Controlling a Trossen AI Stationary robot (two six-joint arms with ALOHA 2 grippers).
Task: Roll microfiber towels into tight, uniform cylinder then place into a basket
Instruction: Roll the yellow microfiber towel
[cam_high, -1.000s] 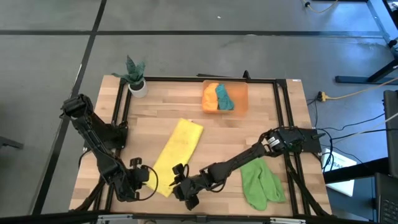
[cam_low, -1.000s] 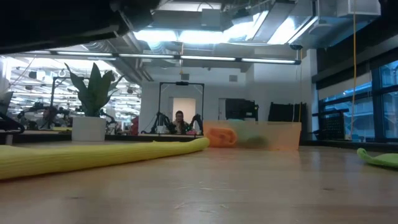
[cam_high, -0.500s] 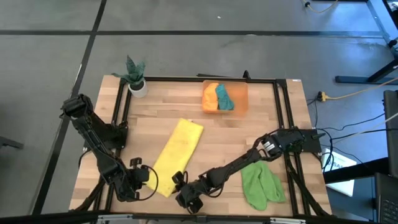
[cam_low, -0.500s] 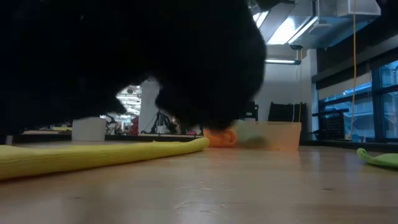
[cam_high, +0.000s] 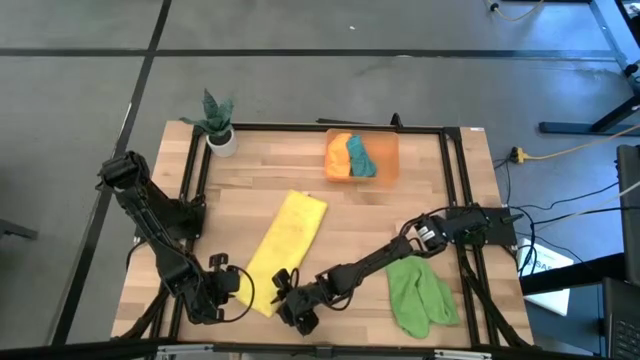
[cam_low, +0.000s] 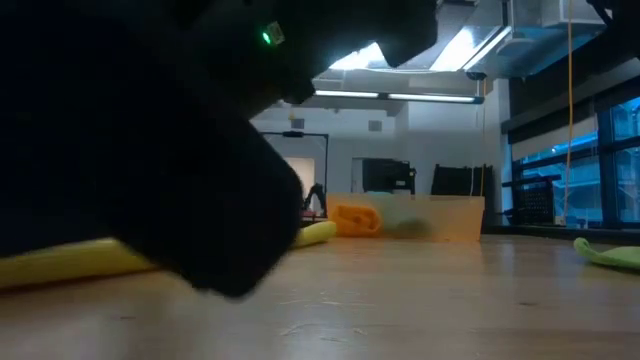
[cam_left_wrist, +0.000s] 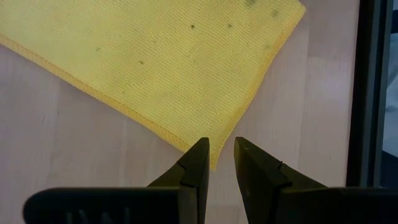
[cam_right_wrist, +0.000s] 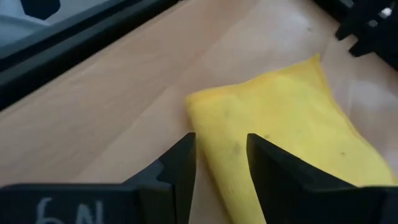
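High view: my left gripper (cam_high: 238, 287) and right gripper (cam_high: 285, 300) flank the yellow towel's (cam_high: 283, 235) near end, ready to start the roll; basket (cam_high: 385, 160) holds two rolls.

Left wrist: my fingers (cam_left_wrist: 194, 163) part narrowly over its corner, holding nothing.

Right wrist: jaws part-open astride the folded, puffy edge, empty.

Yellow towel (cam_left_wrist: 161, 68): matt woven cloth, finely ribbed, hemmed edge. Tabletop (cam_high: 400, 215): pale wood planks, smooth, faint sheen. Basket (cam_high: 385, 152): translucent orange plastic. Frame rail (cam_high: 300, 128): matt black metal.
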